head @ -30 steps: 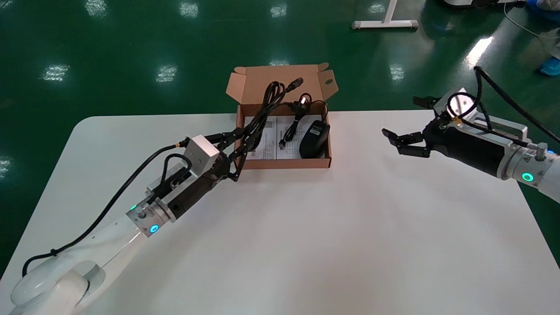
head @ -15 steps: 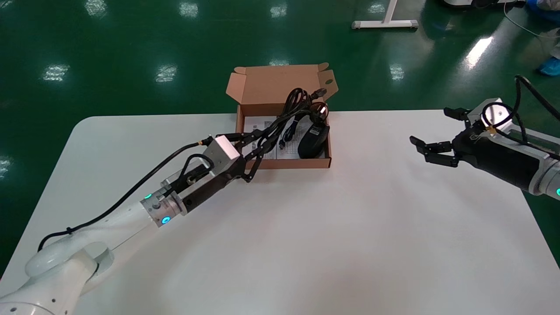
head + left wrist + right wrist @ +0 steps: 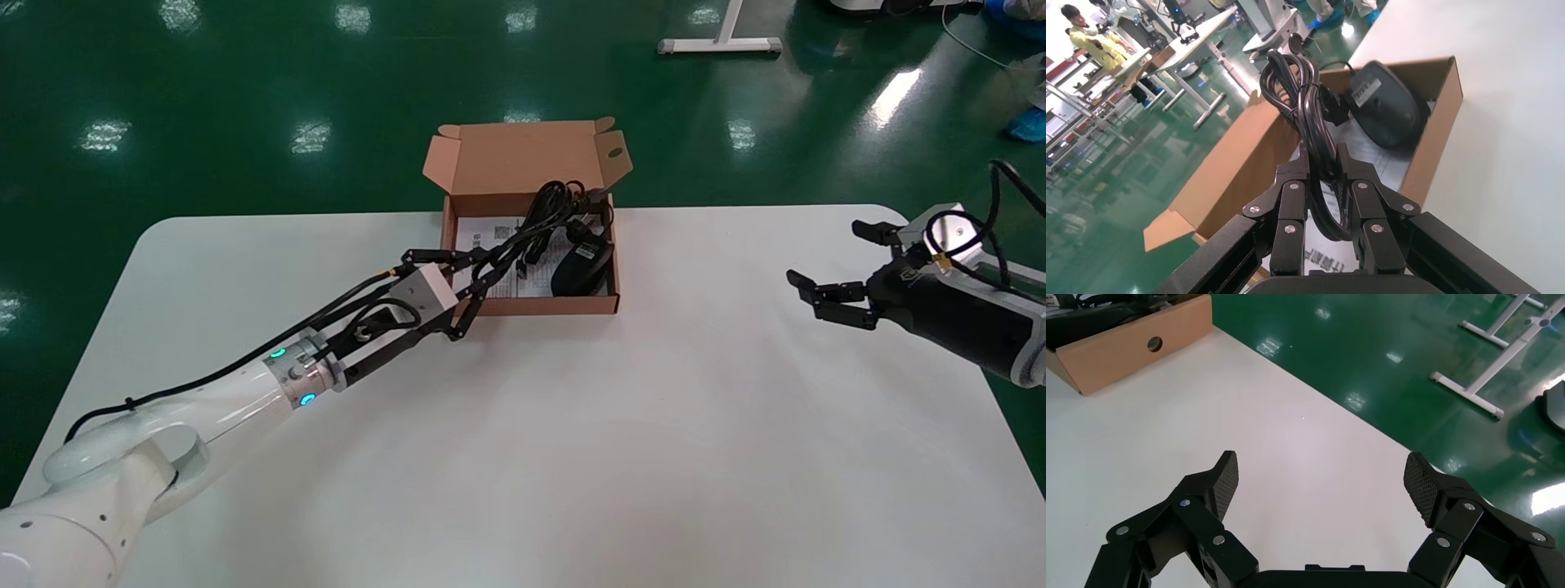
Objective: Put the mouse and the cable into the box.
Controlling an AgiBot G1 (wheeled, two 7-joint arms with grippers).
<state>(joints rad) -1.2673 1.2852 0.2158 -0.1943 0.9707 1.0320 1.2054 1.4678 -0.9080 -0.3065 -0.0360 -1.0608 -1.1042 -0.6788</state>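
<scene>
We are looking down on the white table (image 3: 572, 449), where the left gripper (image 3: 490, 269) is reaching in over the front left corner of the open cardboard box (image 3: 531, 306). Its fingers (image 3: 1294, 196) are pinching a bundled black cable (image 3: 547, 208) between them, gripping it on both sides. From the left wrist view we are seeing the cable (image 3: 1303, 92) running up out of the left gripper (image 3: 1324, 165) in several doubled strands. The bundle is hanging over the inside of the box (image 3: 1438, 135), with its far loops near the back wall. We cannot tell whether those loops are touching anything below.

The black mouse (image 3: 582, 265) is lying inside the box, close to its right wall and on a printed sheet (image 3: 490, 237) that is covering the floor. In the left wrist view the mouse (image 3: 1385, 110) is showing a label. The lid flap (image 3: 523, 159) is standing open behind.

The right gripper (image 3: 825, 253) is hovering over the table's right side, well apart from the box. Its fingers (image 3: 1223, 478) are spread wide and holding nothing.
</scene>
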